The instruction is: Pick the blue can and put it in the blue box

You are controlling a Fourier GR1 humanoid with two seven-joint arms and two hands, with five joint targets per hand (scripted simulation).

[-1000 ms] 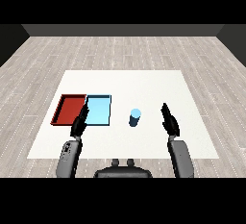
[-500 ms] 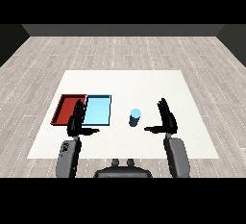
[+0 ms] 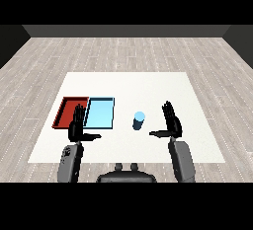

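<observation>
Left of the blue can (image 3: 139,120), the red tray (image 3: 67,111) and blue tray (image 3: 101,113) lie touching, 2 shallow, flat-bottomed rectangles on the matte white counter (image 3: 148,86). The left hand (image 3: 76,128) hovers spread and empty at their near edge. The can, a small smooth cylinder, stands upright. Right of it, the right hand (image 3: 170,121) is open, holding nothing; a sideways sweep could tip it.

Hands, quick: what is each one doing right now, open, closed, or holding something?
Left hand: open, holding nothing, over the trays' near edge.
Right hand: open, holding nothing, beside the blue can, not touching it.
</observation>
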